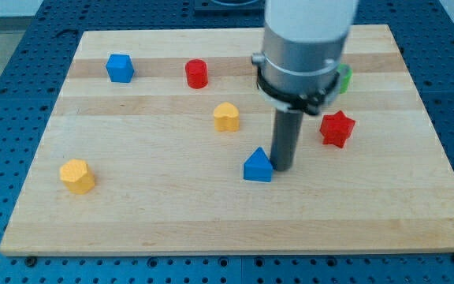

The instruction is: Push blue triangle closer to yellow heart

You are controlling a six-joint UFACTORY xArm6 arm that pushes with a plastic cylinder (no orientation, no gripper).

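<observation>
The blue triangle (257, 166) lies on the wooden board (172, 213) a little right of centre. The yellow heart (226, 116) lies above it and slightly to the left, about a block's width of bare wood between them. My tip (281, 169) stands right beside the blue triangle on its right side, touching or nearly touching it. The arm's grey body (304, 47) hangs above the tip and hides part of the board's top right.
A blue cube (120, 68) sits at the top left and a red cylinder (197, 73) at the top centre. A red star (336, 128) is right of the rod. A green block (344, 77) peeks out behind the arm. A yellow hexagon (77, 175) lies at the lower left.
</observation>
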